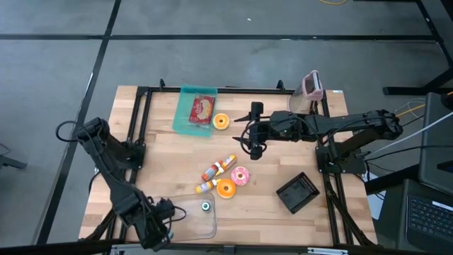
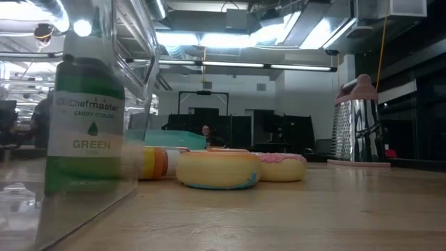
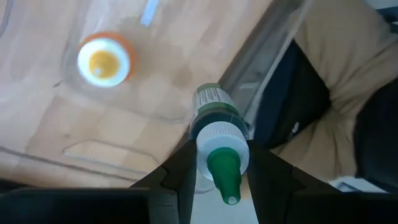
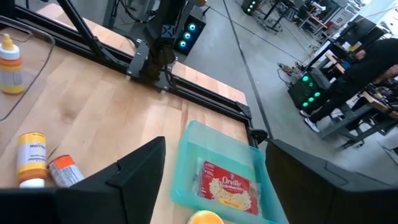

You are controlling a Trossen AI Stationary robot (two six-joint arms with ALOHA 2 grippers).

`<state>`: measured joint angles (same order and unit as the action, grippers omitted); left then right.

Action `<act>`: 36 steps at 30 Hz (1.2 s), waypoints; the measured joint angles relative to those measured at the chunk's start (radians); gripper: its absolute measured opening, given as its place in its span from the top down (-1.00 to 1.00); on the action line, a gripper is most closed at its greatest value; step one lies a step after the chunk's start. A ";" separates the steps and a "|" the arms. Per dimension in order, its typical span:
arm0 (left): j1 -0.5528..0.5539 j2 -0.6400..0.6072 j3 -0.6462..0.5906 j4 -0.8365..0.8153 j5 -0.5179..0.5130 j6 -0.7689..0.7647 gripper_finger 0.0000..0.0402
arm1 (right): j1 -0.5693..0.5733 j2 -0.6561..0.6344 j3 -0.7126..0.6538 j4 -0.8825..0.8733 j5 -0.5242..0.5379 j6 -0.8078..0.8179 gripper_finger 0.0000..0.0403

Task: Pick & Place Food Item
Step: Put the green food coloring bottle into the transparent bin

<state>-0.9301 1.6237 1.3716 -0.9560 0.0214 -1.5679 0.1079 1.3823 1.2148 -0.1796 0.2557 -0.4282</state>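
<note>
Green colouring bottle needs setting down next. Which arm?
Left. The left gripper already grips the green bottle, beside the clear tray. The right gripper is open and empty over the table's middle, by the teal tray.

Around your wooden table (image 1: 269, 205) lies a grey concrete floor (image 1: 233, 60), crossed by dark seams. Beyond the table's right edge stand black equipment stands (image 1: 432, 149) trailing cables. Look level across the table and you see an open ceiling with bright strip lights (image 2: 237, 38), ducts and pipes, and a row of dark workstations (image 2: 258, 132) along the far wall. Out past the far left corner, more racks (image 4: 317, 87) glow with small blue and green lamps.
</note>
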 joint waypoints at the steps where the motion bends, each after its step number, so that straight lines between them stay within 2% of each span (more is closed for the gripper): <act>1: -0.005 0.008 0.000 -0.006 -0.004 -0.015 0.44 | 0.000 0.000 0.000 -0.001 -0.006 0.000 -0.35; 21: -0.018 0.063 0.000 -0.128 0.000 -0.037 0.44 | -0.002 0.000 0.000 -0.024 -0.010 0.017 -0.35; 36: -0.031 0.133 0.000 -0.110 0.001 -0.002 0.44 | -0.002 0.000 0.000 -0.031 -0.010 0.047 -0.35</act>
<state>-0.9614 1.7568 1.3716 -1.0657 0.0223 -1.5698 0.1062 1.3827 1.2148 -0.2108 0.2459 -0.3817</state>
